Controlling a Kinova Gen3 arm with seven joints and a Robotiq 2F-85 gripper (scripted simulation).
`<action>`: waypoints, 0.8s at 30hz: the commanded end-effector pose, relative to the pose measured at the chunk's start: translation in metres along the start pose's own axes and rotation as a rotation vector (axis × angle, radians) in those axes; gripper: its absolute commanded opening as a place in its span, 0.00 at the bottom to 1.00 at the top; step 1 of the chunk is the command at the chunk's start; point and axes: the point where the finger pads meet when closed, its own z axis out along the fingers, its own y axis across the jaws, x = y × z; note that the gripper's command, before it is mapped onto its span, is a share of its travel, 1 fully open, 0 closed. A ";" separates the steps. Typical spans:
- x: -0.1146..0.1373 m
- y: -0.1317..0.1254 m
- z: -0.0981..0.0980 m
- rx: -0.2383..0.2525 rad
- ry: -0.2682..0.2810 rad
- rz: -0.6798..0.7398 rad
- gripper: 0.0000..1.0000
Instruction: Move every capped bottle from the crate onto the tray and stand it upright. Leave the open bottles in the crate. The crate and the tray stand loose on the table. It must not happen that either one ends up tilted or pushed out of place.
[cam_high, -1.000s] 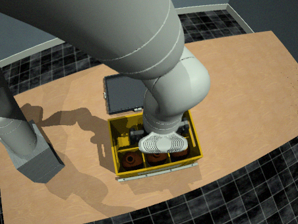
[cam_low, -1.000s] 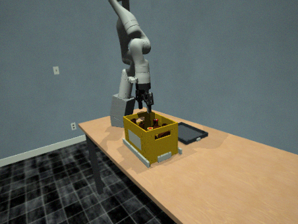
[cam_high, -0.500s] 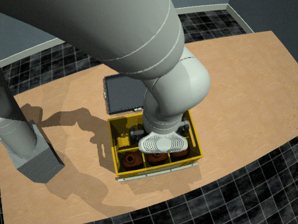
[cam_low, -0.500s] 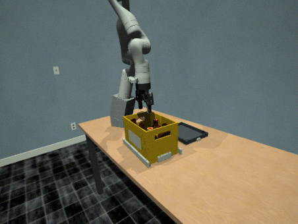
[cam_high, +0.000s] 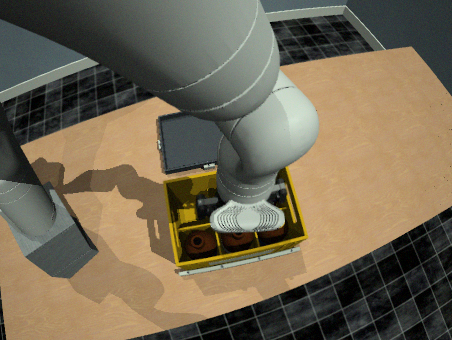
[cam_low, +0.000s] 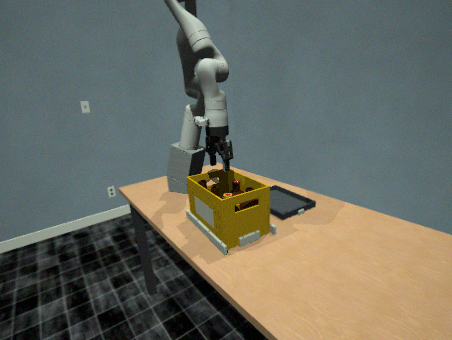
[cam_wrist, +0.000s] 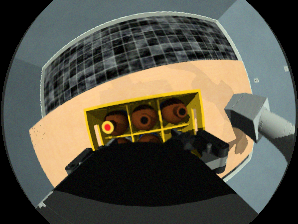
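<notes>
The yellow crate stands near the table's front edge and also shows in the exterior view (cam_low: 227, 207). In the wrist view its front row (cam_wrist: 143, 123) holds a brown bottle with a red cap (cam_wrist: 108, 127) at one end and two open brown bottles (cam_wrist: 141, 119) (cam_wrist: 174, 112) beside it. The dark tray (cam_high: 187, 142) lies flat just behind the crate, with nothing on it. My gripper (cam_low: 222, 162) is open and points straight down over the crate's back row, its fingertips above the rim. The back-row bottles are hidden by my wrist.
The arm's grey base block (cam_high: 55, 240) stands at the table's left end. The tray (cam_low: 291, 201) lies clear of the crate's back wall. The table's front edge runs close to the crate.
</notes>
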 end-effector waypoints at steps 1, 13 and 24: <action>0.000 0.000 0.000 0.001 0.001 0.000 1.00; -0.020 -0.002 0.000 0.001 0.001 0.000 1.00; -0.050 -0.005 0.000 0.001 0.001 0.000 1.00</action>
